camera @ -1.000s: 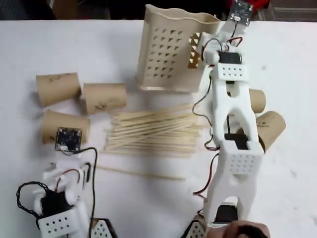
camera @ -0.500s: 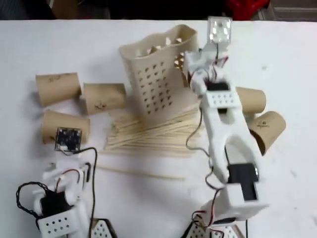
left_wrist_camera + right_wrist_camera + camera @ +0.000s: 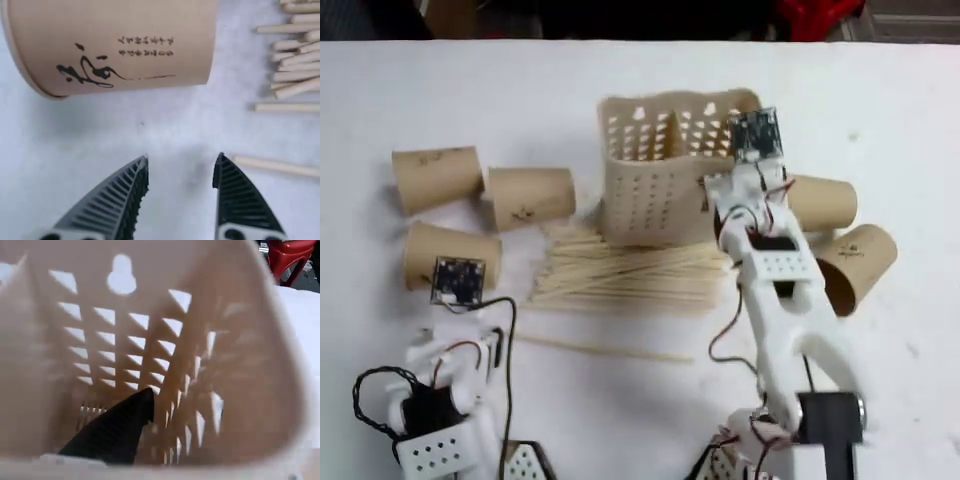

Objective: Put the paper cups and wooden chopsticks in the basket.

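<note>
Basket's moved: a second ago the cream perforated plastic basket sat farther back on the white bench. It then tipped over to the left, and now it stands upright, mouth up, closer to my arm bases, with its near wall against the far edge of the chopstick pile. My right arm pulled back with it. My right end effector sits at the basket's right wall and is pinching it. In the right wrist view one dark finger is inside the basket, and the other is hidden behind the wall. My left arm hasn't budged. My left end effector is spread, low over bare bench, tips apart from everything. It points at the nearest brown paper cup, which lies on its side just ahead. Five brown paper cups lie on their sides on the bench: three left of the basket, and two right of it, beside my right arm. The pale wooden chopsticks lie in a flat pile between the cup groups. One stray chopstick lies apart, nearer my bases and close to one left fingertip.
</note>
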`<act>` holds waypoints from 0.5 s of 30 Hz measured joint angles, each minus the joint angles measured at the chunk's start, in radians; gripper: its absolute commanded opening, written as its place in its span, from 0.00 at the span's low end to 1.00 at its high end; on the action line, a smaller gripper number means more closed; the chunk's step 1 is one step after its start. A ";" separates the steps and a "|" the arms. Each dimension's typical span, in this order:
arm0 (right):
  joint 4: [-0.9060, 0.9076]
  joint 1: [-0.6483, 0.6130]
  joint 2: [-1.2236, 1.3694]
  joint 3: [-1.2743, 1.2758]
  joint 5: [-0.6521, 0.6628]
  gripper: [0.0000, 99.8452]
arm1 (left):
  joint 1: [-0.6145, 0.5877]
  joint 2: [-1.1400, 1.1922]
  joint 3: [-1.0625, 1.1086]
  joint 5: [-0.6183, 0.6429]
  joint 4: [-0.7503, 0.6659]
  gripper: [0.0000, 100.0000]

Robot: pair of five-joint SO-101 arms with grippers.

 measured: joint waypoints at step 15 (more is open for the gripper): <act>0.265 -0.023 -0.285 0.055 0.072 0.39 | 0.000 0.000 0.000 0.000 0.000 0.22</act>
